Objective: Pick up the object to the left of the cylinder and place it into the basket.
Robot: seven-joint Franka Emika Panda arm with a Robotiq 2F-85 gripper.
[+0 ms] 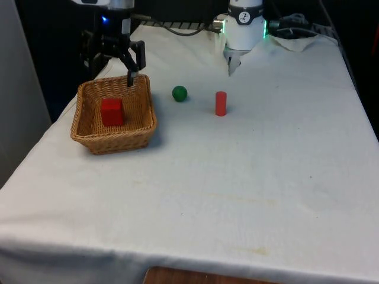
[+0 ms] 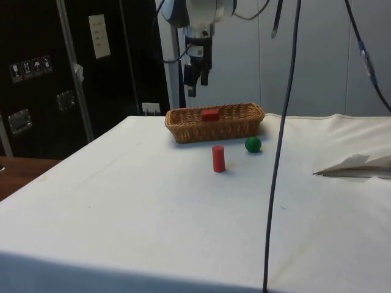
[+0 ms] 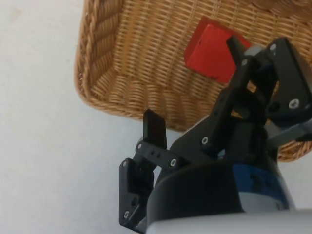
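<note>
**Green ball on the cloth, red block in the basket**

Green ball (image 1: 179, 93) sits on the white tablecloth (image 1: 237, 177), just to the front view's left of the red cylinder (image 1: 220, 103) and apart from it, with nothing touching it. Taking the front view from its left: the wicker basket (image 1: 86, 132) comes first, near the table's edge, with a red block (image 1: 112, 112) lying inside on its floor. The gripper (image 1: 118, 59) hangs above the basket, holding nothing, its jaws spread wide. Next comes the ball, close beside the basket's right wall but not touching it, then the upright cylinder.

In the side view the order runs differently: the gripper (image 2: 197, 73) is poised over the basket (image 2: 183, 131), the block (image 2: 210, 114) peeks above the weave, the cylinder (image 2: 218, 158) stands nearer the camera, and the ball (image 2: 253, 144) lies just in front of the basket's right end.

From the wrist, the separated fingers (image 3: 155, 129) frame the basket's side wall, the block (image 3: 212, 51) resting inside.
</note>
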